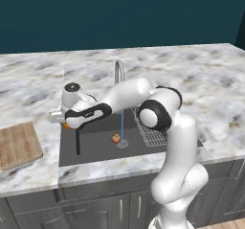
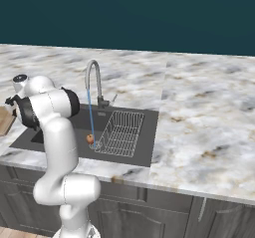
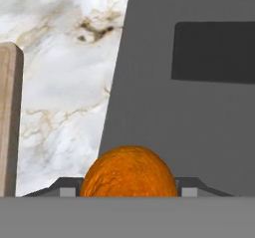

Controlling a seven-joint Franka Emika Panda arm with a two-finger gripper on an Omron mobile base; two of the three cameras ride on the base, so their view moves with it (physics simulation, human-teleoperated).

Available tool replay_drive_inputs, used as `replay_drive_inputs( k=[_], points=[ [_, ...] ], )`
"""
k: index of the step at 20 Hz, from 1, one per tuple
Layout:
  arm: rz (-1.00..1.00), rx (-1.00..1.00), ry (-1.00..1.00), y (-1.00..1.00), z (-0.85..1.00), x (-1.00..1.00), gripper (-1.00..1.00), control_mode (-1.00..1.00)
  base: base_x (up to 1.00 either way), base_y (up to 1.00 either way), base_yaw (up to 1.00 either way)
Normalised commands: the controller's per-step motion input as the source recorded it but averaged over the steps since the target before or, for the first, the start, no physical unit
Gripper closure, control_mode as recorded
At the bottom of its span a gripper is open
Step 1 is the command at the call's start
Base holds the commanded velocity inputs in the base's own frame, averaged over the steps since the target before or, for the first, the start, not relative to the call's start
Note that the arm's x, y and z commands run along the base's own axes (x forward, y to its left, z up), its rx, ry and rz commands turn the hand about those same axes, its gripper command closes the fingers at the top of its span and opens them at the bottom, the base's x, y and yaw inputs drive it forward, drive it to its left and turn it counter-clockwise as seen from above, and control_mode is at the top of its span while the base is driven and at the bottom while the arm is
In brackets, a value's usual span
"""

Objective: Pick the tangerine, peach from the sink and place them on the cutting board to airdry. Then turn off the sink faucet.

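Tangerine (image 3: 129, 172) held between the closed-in jaws of the gripper (image 1: 65, 124), raised over the left edge of the sink (image 1: 95, 149), with the cutting board (image 1: 18, 144) lying on the counter further left, near and just beyond the basin's rim.

Bright orange tangerine (image 3: 129, 172), dark grey sink (image 3: 164, 112), pale brown-veined marble counter (image 3: 64, 58).
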Motion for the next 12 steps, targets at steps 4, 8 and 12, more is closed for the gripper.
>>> replay_drive_inputs(
  k=[4,8,12],
  points=[
    [-0.01,-0.01,-0.01,0.11,0.11,-0.13,1.0,-1.0,0.0,0.0,0.0],
    [-0.01,-0.01,0.0,0.13,0.09,-0.13,1.0,-1.0,0.0,0.0,0.0],
    [-0.01,-0.01,0.0,0.16,0.04,-0.13,1.0,-1.0,0.0,0.0,0.0]
  ],
)
